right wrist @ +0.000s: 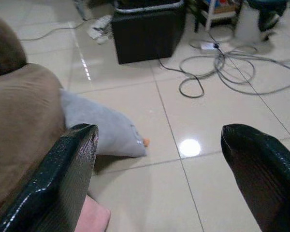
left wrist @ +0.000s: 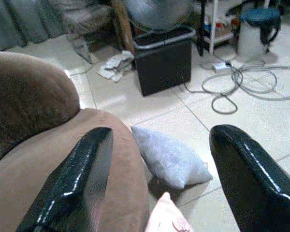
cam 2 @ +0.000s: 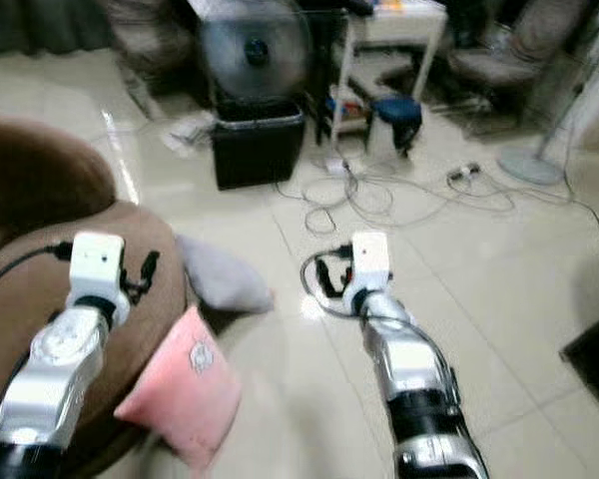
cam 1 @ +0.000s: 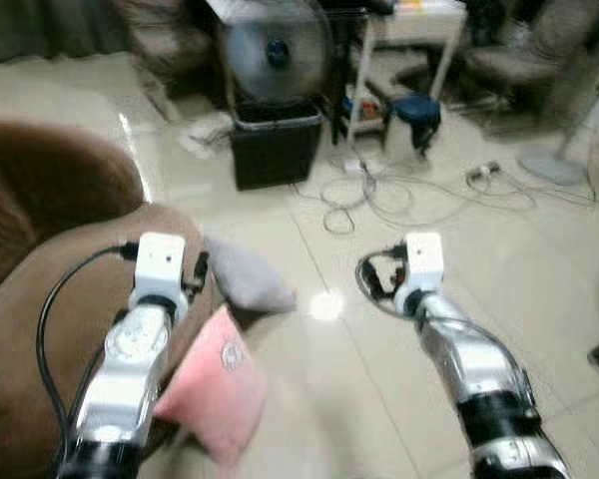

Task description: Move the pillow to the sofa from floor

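A grey pillow [cam 1: 245, 277] lies on the tiled floor [cam 1: 539, 259], touching the base of the brown sofa [cam 1: 40, 299] on the left. A pink pillow [cam 1: 215, 384] leans against the sofa nearer the robot. The left gripper [left wrist: 157, 179] hangs over the sofa's edge, fingers spread wide and empty. The right gripper [right wrist: 159, 176] hovers above the floor, likewise open. A black box [cam 1: 275, 148] and tangled cables [cam 1: 409, 195] sit farther off.

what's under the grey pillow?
The grey pillow lies on bare floor tile, one end against the brown sofa. The pink pillow lies beside it. Anything beneath is hidden.
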